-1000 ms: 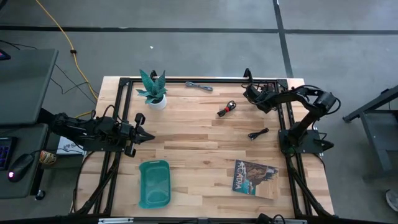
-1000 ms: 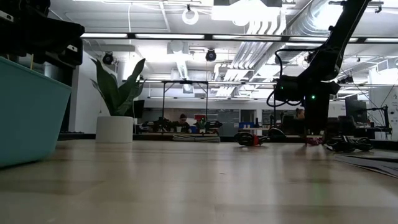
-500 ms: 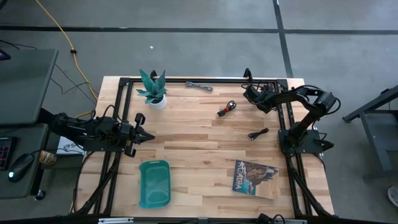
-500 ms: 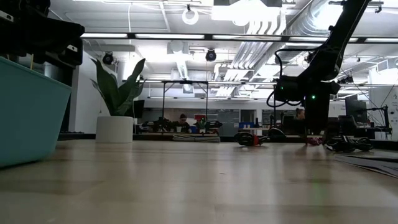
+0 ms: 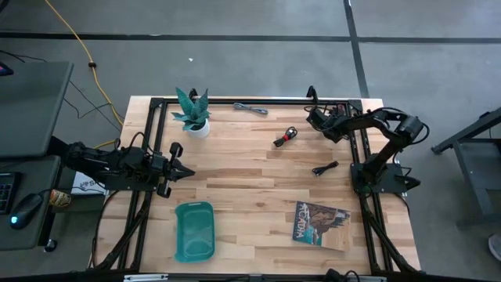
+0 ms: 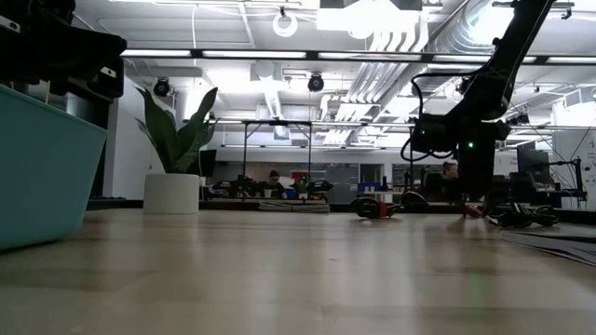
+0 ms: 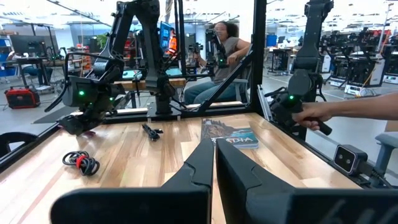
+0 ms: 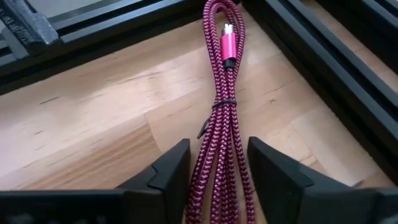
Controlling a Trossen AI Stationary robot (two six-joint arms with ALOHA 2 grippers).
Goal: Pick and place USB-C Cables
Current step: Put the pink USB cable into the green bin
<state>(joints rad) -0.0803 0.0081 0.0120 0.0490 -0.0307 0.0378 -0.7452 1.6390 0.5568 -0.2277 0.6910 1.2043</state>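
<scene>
The maroon-purple braided cable bundle [image 8: 224, 106] lies flat on the wood at the table's far right corner, beside the black frame rails. My right gripper [image 8: 217, 149] is open and low over it [image 5: 311, 119], one finger on each side of the bundle. The black-and-red coil [image 5: 286, 136] and the grey cable [image 5: 251, 108] rest on the table farther left. My left gripper [image 5: 188, 170] is shut and waits at the left edge, above the teal tray [image 5: 178, 235]. My right gripper comes slanting down at the maroon bundle, with its fingers [image 8: 168, 171] along the strands near the tied middle [image 8: 222, 102]. The bundle lies flat on the table. I cannot tell whether the fingers touch it.
A small black cable [image 5: 325, 168] lies mid-right, a magazine [image 5: 321, 223] near the right front, a potted plant [image 5: 193, 113] far left. Black frame rails [image 8: 323, 56] hem in the corner. A person's hand [image 7: 311, 115] holds a device beyond the table's right side.
</scene>
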